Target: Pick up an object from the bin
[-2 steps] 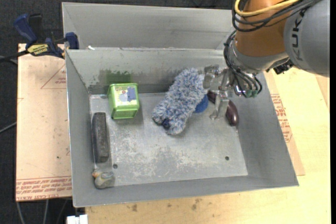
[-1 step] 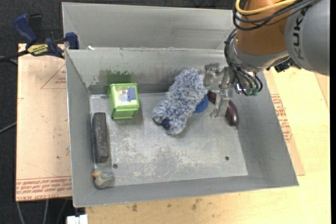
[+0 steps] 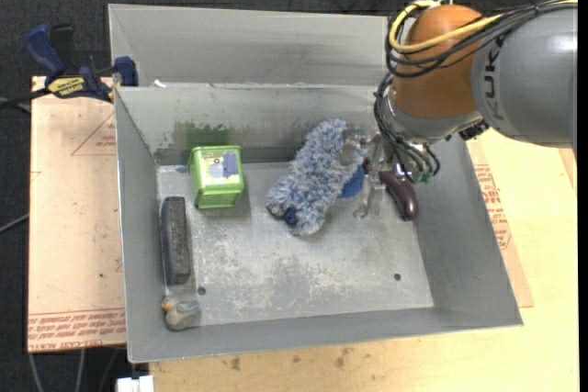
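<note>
The gripper (image 3: 371,190) hangs low over the right half of the grey bin (image 3: 276,298), its tip close to the floor; whether the jaws are spread or pressed together I cannot tell, and nothing is seen pinched between them. Just to its left lies a fluffy blue-and-white duster (image 3: 310,177), about the middle of the bin; its long axis runs from near-left to far-right, so its right flank faces the gripper, with a small blue patch (image 3: 352,184) at that edge. Just to the gripper's right lies a dark maroon thing (image 3: 402,196), short and rounded, by the right wall. The gripper stands between the two, beside each and round neither; a pick of the duster would, I judge, want a shift left and a bite across its narrow width. A green box (image 3: 217,177) and a dark bar (image 3: 175,239) lie well apart at the left.
</note>
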`<state>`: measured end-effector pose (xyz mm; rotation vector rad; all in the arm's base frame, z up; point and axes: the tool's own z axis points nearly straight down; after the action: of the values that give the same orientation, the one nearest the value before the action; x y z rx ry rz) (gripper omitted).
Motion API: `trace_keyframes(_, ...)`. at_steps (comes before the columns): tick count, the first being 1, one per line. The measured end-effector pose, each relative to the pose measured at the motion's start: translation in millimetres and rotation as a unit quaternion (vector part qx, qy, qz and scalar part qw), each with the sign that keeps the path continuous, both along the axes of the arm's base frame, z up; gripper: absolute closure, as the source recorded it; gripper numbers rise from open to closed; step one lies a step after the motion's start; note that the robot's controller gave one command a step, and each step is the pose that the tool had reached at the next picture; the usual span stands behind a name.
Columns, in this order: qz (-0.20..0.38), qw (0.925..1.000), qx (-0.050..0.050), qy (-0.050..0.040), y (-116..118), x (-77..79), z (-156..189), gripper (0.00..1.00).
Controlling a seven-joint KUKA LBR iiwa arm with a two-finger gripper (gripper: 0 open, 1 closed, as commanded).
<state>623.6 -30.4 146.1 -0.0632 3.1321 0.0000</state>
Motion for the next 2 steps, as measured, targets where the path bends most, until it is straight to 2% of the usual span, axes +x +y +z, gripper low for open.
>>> trace_keyframes(1,-0.057,0.9984,0.0,0.0023,23.0,6.2,-46.5,1.0)
trace_keyframes(2,-0.057,0.9984,0.0,0.0023,23.0,6.2,-46.5,1.0)
